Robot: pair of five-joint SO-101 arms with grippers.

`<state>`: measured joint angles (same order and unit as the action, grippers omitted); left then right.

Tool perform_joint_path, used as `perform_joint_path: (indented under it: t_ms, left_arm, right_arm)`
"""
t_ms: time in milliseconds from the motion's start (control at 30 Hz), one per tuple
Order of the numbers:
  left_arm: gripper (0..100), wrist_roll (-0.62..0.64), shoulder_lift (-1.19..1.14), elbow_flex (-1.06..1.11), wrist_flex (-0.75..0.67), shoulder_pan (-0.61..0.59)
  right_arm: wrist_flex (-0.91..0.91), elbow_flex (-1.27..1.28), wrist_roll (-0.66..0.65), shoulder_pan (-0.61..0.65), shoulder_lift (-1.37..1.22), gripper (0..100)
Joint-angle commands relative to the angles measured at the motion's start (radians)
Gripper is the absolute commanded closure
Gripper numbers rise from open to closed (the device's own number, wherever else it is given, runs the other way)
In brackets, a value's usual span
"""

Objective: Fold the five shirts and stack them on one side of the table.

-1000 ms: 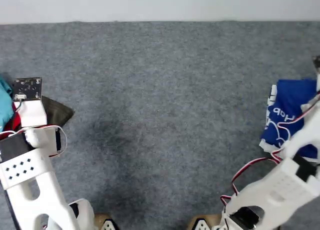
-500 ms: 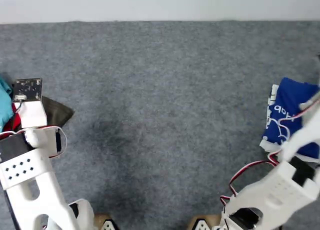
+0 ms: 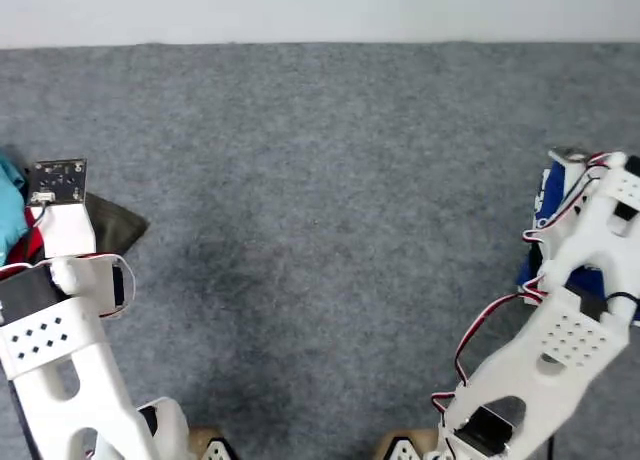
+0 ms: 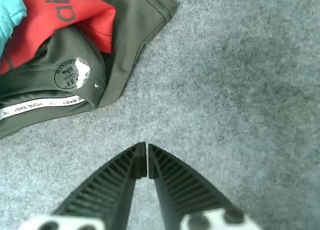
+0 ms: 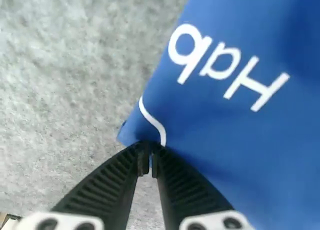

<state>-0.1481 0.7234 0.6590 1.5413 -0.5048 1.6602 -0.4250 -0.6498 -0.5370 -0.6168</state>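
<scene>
Right wrist view puts the right end effector (image 5: pixel 147 162) pressed together at a corner of the blue shirt (image 5: pixel 235 130), which lies at the high view's right edge; handling it well likely means spreading first, then biting the hem firmly, not nudging.

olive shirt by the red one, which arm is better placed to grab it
Left, probably: left gripper is shut right beside the olive shirt; right gripper is far off at the blue shirt.

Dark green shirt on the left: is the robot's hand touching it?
Apart. The left wrist view shows the left hand shut, with a strip of bare grey mat between its tips and the dark green shirt.
</scene>
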Motion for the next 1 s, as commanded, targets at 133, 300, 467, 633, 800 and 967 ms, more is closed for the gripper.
perform_joint_path:
  t_ms: [133, 300, 467, 633, 800, 967]
  left_arm:
    - [99, -0.011, 0.023, -0.013, 0.002, 0.0]
    - [99, -0.011, 0.023, -0.013, 0.005, 0.0]
    - [99, -0.011, 0.023, -0.013, 0.005, 0.0]
    - [99, -0.011, 0.023, -0.013, 0.006, 0.0]
    - [99, -0.011, 0.025, -0.015, 0.006, 0.002]
    - [99, -0.011, 0.025, -0.016, 0.006, 0.0]
  right_arm:
    - [-0.237, -0.046, 0.012, -0.041, 0.229, 98.7]
    - [-0.533, -0.04, 0.012, -0.137, 0.182, 98.8]
    - [-0.73, -0.044, -0.008, -0.211, -0.01, 98.8]
    - [-0.727, -0.061, -0.051, -0.228, -0.077, 98.8]
    - [-0.501, -0.161, 0.002, -0.189, 0.038, 98.8]
    - [-0.271, -0.195, 0.018, -0.12, 0.156, 98.8]
